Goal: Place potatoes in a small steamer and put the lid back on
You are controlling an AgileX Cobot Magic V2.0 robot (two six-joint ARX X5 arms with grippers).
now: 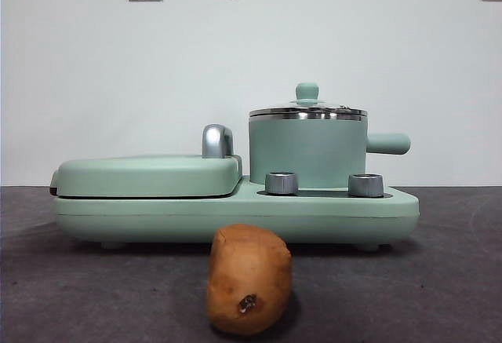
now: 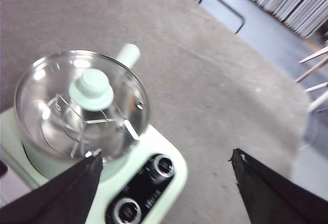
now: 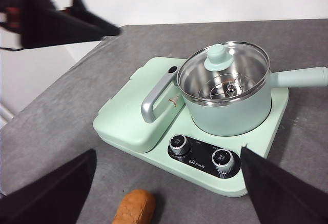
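Front view: potato [image 1: 249, 280] lies near, lid [image 1: 307, 110] on the steamer [image 1: 307, 152]. Left wrist: left gripper [image 2: 166, 165] gapes empty above the lid; grasp its knob squarely. Right wrist: right gripper [image 3: 169, 170] wide, empty, near potato

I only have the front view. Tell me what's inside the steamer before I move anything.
Observer: Through the glass lid, the steamer holds only a wire rack. There is no potato in it.
Operator: Report the left gripper.
Observer: The left gripper is open, up above the lid and a little off to one side, touching nothing.
Operator: Now the right one.
Observer: The right gripper is open too, raised on the side of the cooker where the dials are. The potato lies on the table below it.
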